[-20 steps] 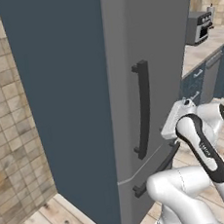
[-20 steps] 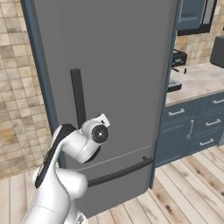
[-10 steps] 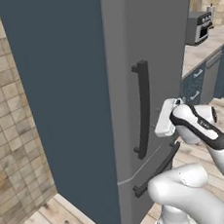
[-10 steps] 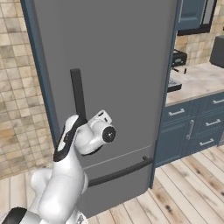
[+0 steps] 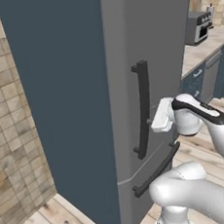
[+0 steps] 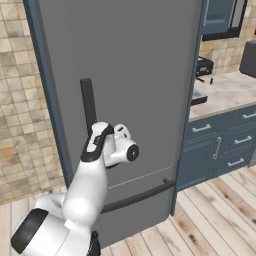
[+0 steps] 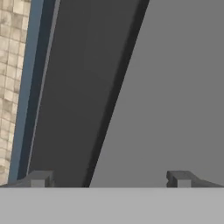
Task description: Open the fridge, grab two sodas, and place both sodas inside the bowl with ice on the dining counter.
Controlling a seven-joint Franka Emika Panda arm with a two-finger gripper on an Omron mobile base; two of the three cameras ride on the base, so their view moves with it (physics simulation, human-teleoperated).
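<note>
**A:** Against the tiled wall (image 5: 14, 144) on the left stands the fridge (image 5: 72, 88), its door shut. What comes next, going rightward?

**B:** Its dark vertical bar handle (image 5: 142, 108). Just right of that bar is the gripper (image 5: 157, 124), brought up close to the lower half. In the hand view the two fingertips (image 7: 40, 178) stand wide apart, nothing between them yet, and the handle runs up the picture closer to the left tip than the right.

**A:** Why hold the jaws that wide?

**B:** My guess: so the bar can pass between them before they close. The hand looks level with the bar's lower part, probably where the arm reaches without stretching.

**A:** Is it touching the bar?

**B:** I cannot tell; it is very near at least.

**A:** And below?

**B:** The drawer handle (image 5: 157, 170), horizontal, untouched. Farther right, blue cabinets (image 6: 217, 147) under a beige worktop (image 6: 225, 92) carrying a dark appliance (image 5: 198, 26).

**A:** So the task?

**B:** Barely begun, I judge: the door must open before any soda is reached.
</note>
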